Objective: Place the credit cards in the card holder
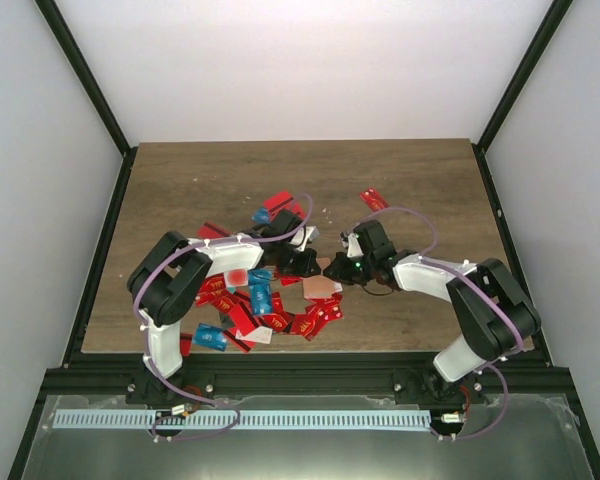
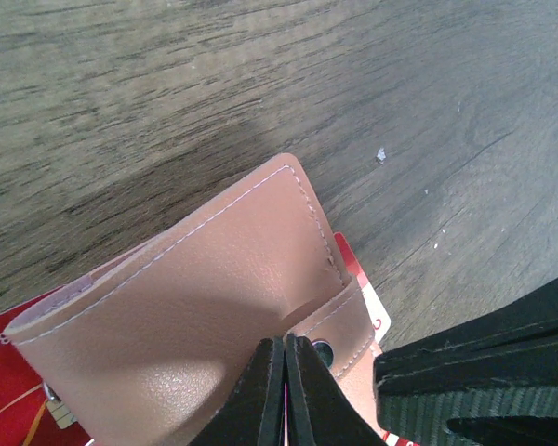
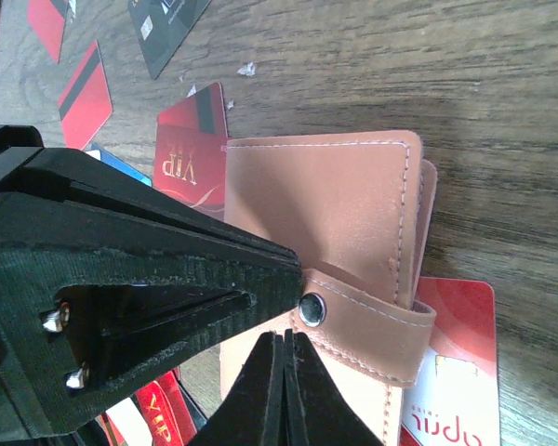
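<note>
Leftward, cards [image 1: 242,305] lie heaped around the left arm [image 1: 180,280]. The left claw [image 2: 285,346] is closed, tips on the strap [image 2: 349,321] of the holder [image 2: 214,279], beside the snap [image 2: 323,352]. That holder lies flat mid-table, atop red cards, right of the heap. The right claw [image 3: 285,339] is closed too, tips touching the same strap.

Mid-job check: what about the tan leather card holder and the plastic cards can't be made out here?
- Tan leather card holder inside: no view shows into its pocket.
- Red-and-white plastic card, right wrist: holder covers part, bottom edge cuts it.
- Top view: left gripper and right gripper overlap the holder; card print too small.
</note>
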`<state>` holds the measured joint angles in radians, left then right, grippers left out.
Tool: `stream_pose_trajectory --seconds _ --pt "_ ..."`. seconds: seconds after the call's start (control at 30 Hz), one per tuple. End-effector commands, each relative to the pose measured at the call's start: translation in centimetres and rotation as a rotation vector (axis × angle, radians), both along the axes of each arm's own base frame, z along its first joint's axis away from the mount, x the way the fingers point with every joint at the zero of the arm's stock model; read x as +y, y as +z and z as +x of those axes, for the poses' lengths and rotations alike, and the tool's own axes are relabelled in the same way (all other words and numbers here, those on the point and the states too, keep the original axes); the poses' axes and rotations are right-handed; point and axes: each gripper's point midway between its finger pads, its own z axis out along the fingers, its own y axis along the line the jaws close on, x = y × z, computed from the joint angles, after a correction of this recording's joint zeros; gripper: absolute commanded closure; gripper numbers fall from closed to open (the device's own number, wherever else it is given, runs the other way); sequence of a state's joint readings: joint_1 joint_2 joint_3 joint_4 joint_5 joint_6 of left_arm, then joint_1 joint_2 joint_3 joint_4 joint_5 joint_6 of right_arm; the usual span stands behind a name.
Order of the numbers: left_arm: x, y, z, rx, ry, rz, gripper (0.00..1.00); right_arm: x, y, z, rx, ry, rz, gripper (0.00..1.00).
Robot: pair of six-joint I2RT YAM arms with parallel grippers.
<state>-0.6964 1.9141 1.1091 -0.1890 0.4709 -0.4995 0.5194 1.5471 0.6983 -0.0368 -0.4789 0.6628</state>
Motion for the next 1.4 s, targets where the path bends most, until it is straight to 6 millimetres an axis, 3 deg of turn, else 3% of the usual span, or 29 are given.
stream_pose_trajectory --seconds 0.0,0.67,0.87,1.37 --pt "-0.1 -0.7 -0.1 0.006 -0.009 0.019 0.96 0.5 0.3 0.5 -0.022 0.023 0.016 0.99" --pt "-0.7 -1.1 -1.1 0.006 -0.028 0.038 0.96 0.3 -0.8 1.3 -0.011 0.006 -0.027 0.99" --pt "-0.7 -0.9 -1.0 0.002 -0.030 0.033 0.96 0.2 0.2 1.7 -0.048 -0.010 -0.019 0.99" --pt "-0.7 -1.0 -1.2 0.005 -0.034 0.040 0.96 -0.6 -2.7 0.0 0.020 -0.009 -0.048 0.99"
